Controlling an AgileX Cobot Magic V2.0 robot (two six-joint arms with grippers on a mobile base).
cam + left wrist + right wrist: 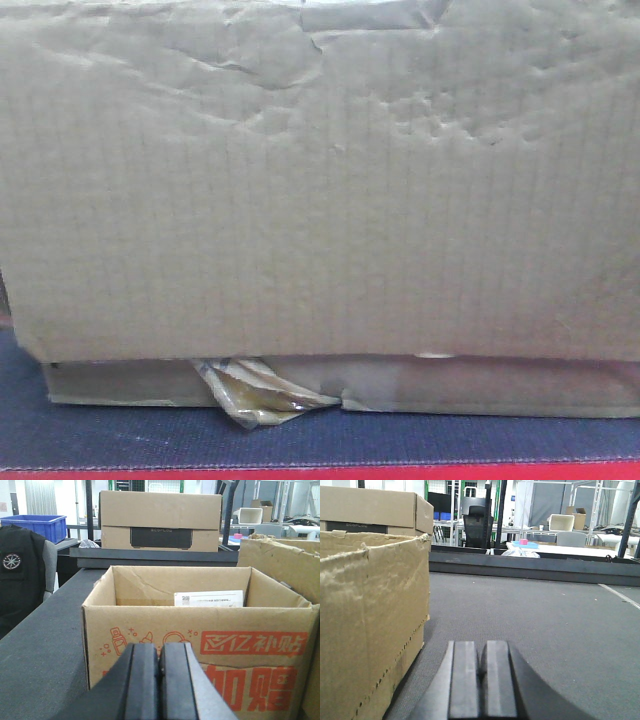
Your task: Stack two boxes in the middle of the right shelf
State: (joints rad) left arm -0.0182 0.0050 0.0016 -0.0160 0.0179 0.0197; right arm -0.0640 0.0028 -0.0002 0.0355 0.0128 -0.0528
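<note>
Fingers (144,680) pressed together on left gripper (159,680) and right gripper (482,680), both empty. I see large box (320,180) atop flatter box (500,388) on dark blue platform (100,440); shelf not in view, placement unconfirmed.

Left pincer (159,662) and right pincer (482,662) both closed, held level, empty.

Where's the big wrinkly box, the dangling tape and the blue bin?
big wrinkly box (320,200): front view, middle of its face.
dangling tape (255,400): front view, its crumpled loose end.
blue bin (35,529): left wrist view, its front wall.
</note>
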